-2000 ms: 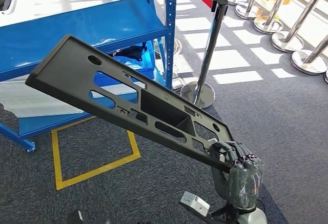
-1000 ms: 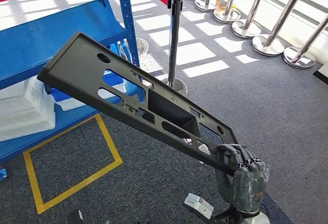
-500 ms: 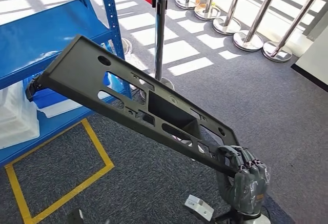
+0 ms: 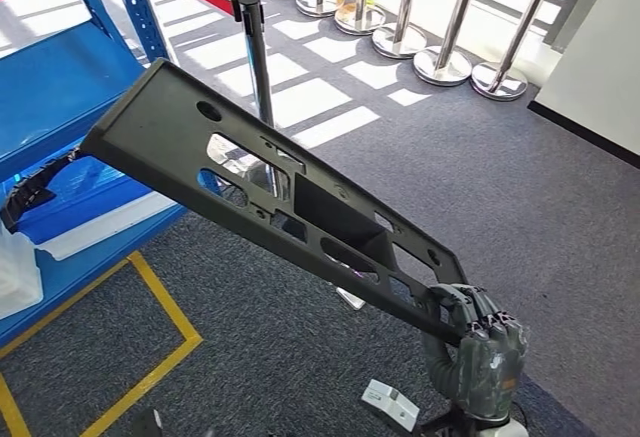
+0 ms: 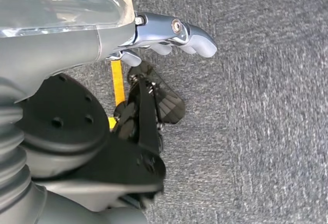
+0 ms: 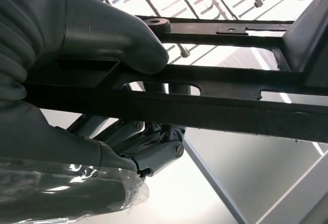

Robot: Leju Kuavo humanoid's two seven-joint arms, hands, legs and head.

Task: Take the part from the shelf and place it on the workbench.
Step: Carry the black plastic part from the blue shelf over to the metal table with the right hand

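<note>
Above grey carpet (image 4: 528, 207), right hand (image 4: 474, 349) grips part (image 4: 249, 187)'s end; left hand (image 5: 170, 32) released.

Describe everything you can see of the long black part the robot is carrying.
The black part is a long, flat panel, seemingly moulded matte plastic, with a raised rim, two round holes, several slots and a deep rectangular recess near its middle. It slants upward, away from the right hand, which grips one end, fingers over the top and thumb beneath. The rest hangs free above grey carpet.
</note>
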